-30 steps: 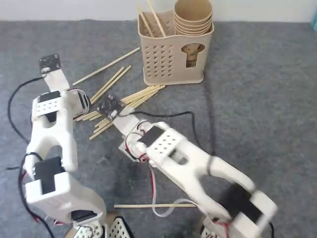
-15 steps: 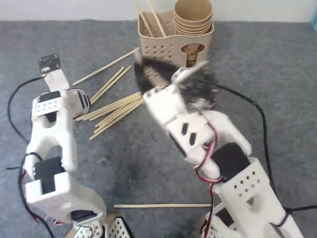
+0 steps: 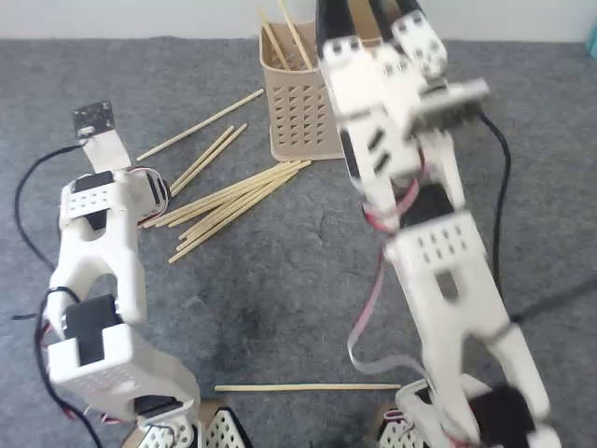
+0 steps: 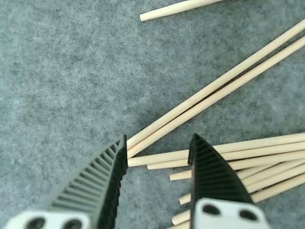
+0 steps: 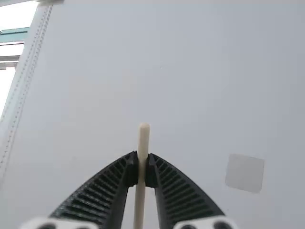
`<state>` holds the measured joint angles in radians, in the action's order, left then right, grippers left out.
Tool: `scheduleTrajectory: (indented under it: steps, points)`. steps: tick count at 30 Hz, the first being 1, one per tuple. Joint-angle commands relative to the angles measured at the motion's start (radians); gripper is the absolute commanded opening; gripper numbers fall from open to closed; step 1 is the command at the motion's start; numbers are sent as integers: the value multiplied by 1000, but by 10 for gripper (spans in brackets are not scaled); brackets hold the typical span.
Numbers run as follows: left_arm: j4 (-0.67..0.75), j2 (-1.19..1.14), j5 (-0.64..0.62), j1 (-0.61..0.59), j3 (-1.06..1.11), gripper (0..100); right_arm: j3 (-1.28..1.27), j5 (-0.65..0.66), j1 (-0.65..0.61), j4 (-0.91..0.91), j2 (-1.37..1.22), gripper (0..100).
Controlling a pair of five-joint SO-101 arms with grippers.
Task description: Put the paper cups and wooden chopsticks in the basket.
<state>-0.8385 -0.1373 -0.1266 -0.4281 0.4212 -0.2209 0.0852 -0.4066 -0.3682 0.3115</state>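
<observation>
**A:** What lies under it all?

**B:** A fuzzy gray mat (image 3: pixel 522 140). The tan basket (image 3: pixel 297 117), full of little holes, stands at the far side.

**A:** Where are the chopsticks (image 3: pixel 229 201)?

**B:** They are pale wood, lying on the mat near the basket. The left gripper (image 4: pixel 159 139) hangs wide open right over them. The right gripper (image 5: pixel 142 164) pinches one chopstick (image 5: pixel 143 138). Its tip pokes out toward a white wall (image 5: pixel 190 71).

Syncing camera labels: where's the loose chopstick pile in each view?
High view: chopstick pile left of centre, below the basket.
Left wrist view: just beyond the open left claw's tips.
Right wrist view: wall; one chopstick clamped in the right claw.
Shared landmark: the parallel pair beside the pile.
</observation>
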Motion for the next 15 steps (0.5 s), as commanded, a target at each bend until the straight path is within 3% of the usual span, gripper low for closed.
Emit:
scheduleTrajectory:
  steps: [1, 8, 15]
  points:
    - [20, 5, 2, 11, -24, 202, 232, 2, 25, -24, -180, 8]
    - [23, 5, 3, 12, -24, 202, 566, 89, 21, -22, -526, 8]
    - [38, 5, 3, 14, -25, 202, 647, 117, 28, -22, -710, 8]
